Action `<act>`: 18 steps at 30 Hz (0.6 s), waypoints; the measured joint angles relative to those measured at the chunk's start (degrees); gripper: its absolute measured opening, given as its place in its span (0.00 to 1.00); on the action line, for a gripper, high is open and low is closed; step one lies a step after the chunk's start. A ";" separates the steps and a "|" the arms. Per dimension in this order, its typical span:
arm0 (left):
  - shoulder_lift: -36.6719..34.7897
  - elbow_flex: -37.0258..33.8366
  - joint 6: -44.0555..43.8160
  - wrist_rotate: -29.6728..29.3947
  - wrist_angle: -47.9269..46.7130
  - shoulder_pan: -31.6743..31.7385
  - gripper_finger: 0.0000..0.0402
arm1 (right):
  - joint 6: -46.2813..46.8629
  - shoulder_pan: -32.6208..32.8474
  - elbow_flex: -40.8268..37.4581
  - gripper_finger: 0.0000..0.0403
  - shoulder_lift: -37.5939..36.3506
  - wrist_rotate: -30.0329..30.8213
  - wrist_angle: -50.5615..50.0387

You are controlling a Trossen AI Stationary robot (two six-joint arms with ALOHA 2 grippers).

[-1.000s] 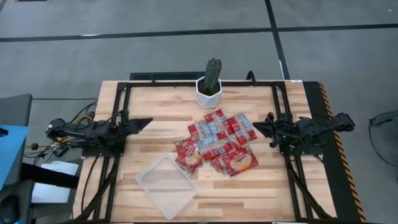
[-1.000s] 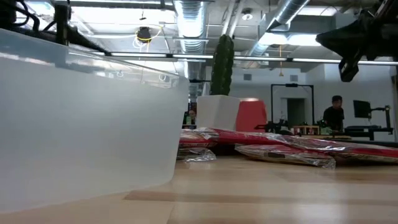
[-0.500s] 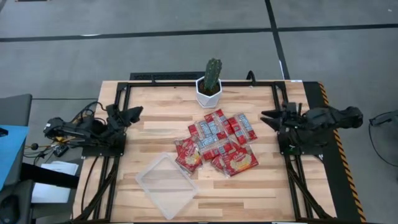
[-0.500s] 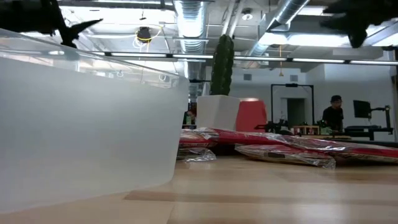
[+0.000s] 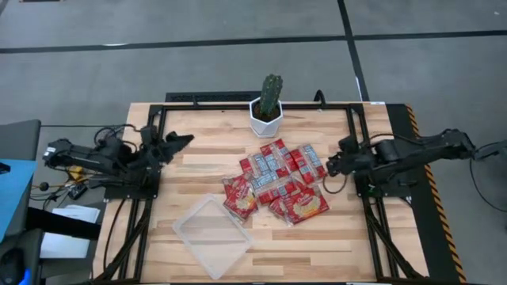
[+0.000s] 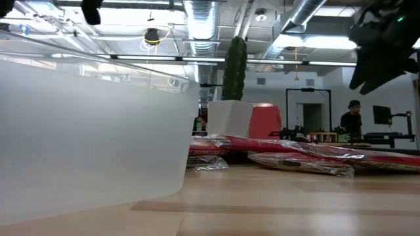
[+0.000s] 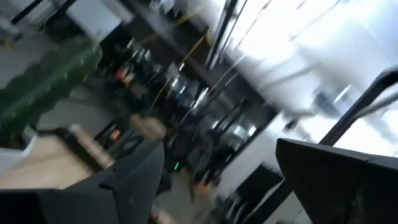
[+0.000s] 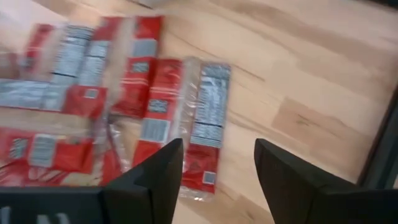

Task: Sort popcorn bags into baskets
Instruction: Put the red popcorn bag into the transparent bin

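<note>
We saw the popcorn bags (image 5: 277, 179) heaped in a loose pile at the middle of the wooden table (image 5: 198, 170), just near of the cactus pot (image 5: 267, 117). The clear basket (image 5: 212, 236) lay empty, near and left of the pile. The right gripper (image 5: 334, 162) hovered beside the pile's right edge, fingers parted, holding nothing. The left gripper (image 5: 181, 142) waited over the table's left side, likewise spread and empty.
</note>
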 joint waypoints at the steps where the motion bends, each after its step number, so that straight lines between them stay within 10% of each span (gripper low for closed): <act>1: 1.39 1.46 -0.02 0.66 -2.12 0.00 0.77 | -0.17 -1.47 0.02 0.59 0.98 -1.43 0.48; 18: 7.69 7.33 -8.58 16.56 -8.77 4.92 0.79 | -28.08 -26.59 -0.05 0.67 11.98 -22.30 11.10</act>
